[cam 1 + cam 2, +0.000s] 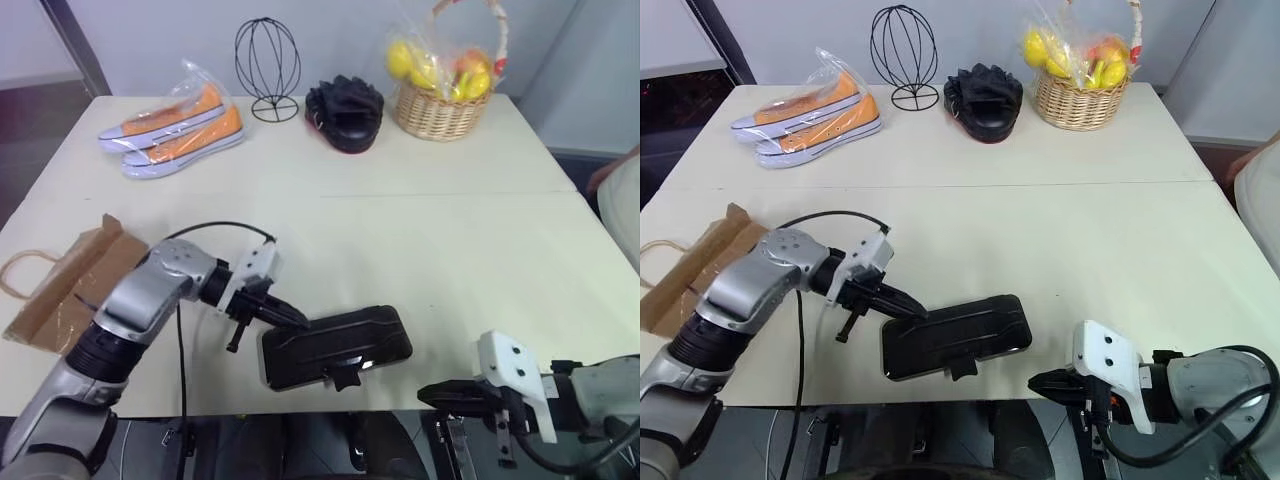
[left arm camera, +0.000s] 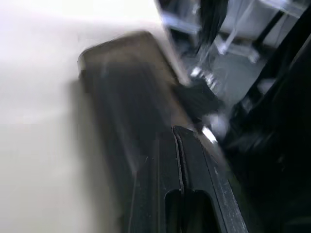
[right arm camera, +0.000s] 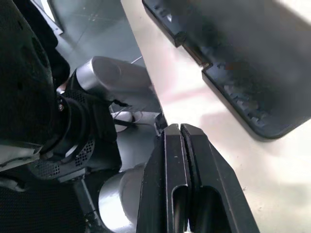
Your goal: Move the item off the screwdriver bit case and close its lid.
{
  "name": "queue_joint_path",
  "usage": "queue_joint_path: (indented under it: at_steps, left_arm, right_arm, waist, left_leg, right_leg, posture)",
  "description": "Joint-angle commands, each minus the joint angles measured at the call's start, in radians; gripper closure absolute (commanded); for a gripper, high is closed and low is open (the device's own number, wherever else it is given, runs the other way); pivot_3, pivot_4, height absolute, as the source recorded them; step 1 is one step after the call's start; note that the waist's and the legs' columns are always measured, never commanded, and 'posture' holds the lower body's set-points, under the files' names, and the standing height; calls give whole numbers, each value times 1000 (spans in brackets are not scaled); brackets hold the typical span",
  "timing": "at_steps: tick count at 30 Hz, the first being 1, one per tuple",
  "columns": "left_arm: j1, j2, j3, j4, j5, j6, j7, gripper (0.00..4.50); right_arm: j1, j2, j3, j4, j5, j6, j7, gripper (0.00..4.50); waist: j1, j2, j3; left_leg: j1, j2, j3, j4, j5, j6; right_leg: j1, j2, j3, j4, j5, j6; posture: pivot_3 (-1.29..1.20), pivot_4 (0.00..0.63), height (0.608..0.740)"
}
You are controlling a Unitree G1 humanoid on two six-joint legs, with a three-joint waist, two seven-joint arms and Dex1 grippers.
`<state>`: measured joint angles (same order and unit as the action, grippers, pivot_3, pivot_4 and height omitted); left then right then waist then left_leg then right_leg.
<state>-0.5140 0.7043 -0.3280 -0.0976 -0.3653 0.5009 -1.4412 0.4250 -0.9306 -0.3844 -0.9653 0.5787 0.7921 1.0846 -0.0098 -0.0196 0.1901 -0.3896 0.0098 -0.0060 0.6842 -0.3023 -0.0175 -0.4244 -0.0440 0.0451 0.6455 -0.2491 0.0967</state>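
Left eye view: a cream table is seen from above. The screwdriver bit case (image 1: 335,346), a flat dark plastic case, lies at the near edge, its lid (image 1: 345,335) down over it and the small black latch tab (image 1: 343,378) overhanging the near side. The flattened kraft paper bag (image 1: 70,286) lies well apart at the far left edge, clear of the case. The left gripper (image 1: 290,316) is closed and empty, its tips moving above the case's left part. The right gripper (image 1: 1040,384) is closed and empty, just off the table's near edge, right of the case. The case is judged stiff, light and smooth; pressing the lid beside the latch would suit best.
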Motion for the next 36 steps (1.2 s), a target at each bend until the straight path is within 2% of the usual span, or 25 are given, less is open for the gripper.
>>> queue_joint_path:
  at_steps: [1, 4, 10, 13, 17, 23, 27, 36]
  left_arm:
    - [-44, -26, 21, 60, 31, -56, 33, 4500]
    - [-106, -67, 44, 160, 32, -80, 47, 4500]
    - [-190, -174, 1, 364, 112, -201, 65, 4500]
    - [-185, -200, -39, 381, 139, -234, 26, 4500]
    - [-170, -209, -68, 357, 144, -244, -19, 4500]
    - [-163, -218, -63, 339, 139, -226, -23, 4500]
    - [-160, -219, -65, 330, 140, -219, -25, 4500]
    - [-113, -238, -99, 305, 157, -217, -25, 4500]
  right_arm:
    - [24, 17, -22, -71, 49, -21, -26, 4475]
    - [-18, 33, 61, -72, 48, -28, -85, 4475]
    - [-213, 109, 409, -33, -25, -27, -219, 4475]
    - [-318, 160, 534, 13, -59, -19, -263, 4475]
    - [-383, 187, 682, 55, -130, -12, -315, 4475]
    - [-360, 133, 787, 176, -277, -115, -326, 4475]
    - [-366, 177, 757, 299, -328, -154, -384, 4475]
    - [-374, 229, 700, 335, -350, -205, -435, 4475]
  waist:
    - [2, 0, 0]
    - [1, -2, -1]
    - [-5, -2, -1]
    - [-5, -2, -1]
    - [-1, -2, -1]
    - [-1, -2, -1]
    - [-5, -4, -2]
    - [-3, -11, -8]
  left_leg:
    - [0, 0, 0, 0, 0, 0]
    - [-1, 0, 0, 1, 0, 0]
    - [0, 0, 0, 1, 0, 0]
    - [0, 0, 0, 1, 0, 0]
    - [-1, 0, -1, 1, 0, 0]
    - [-1, -1, -1, 1, 0, 0]
    - [0, -1, 0, 1, 0, 0]
    - [1, 0, -1, 1, 0, 0]
  right_leg:
    - [0, 0, 0, 0, 0, 0]
    - [0, 0, 0, 0, 0, 1]
    - [0, 0, 0, 0, 1, 1]
    - [-1, 1, 0, 0, 1, 3]
    - [-1, 0, 0, 0, 1, 2]
    - [-1, -1, 0, 1, 1, 2]
    - [0, 0, 0, 1, 1, 2]
    - [1, 0, 0, 2, 2, 2]
  posture:
    - [0, 150, 740]
    - [0, 150, 740]
    - [0, 150, 740]
    - [0, 150, 740]
    - [0, 150, 740]
    - [0, 150, 740]
    - [0, 150, 740]
    - [0, 150, 740]
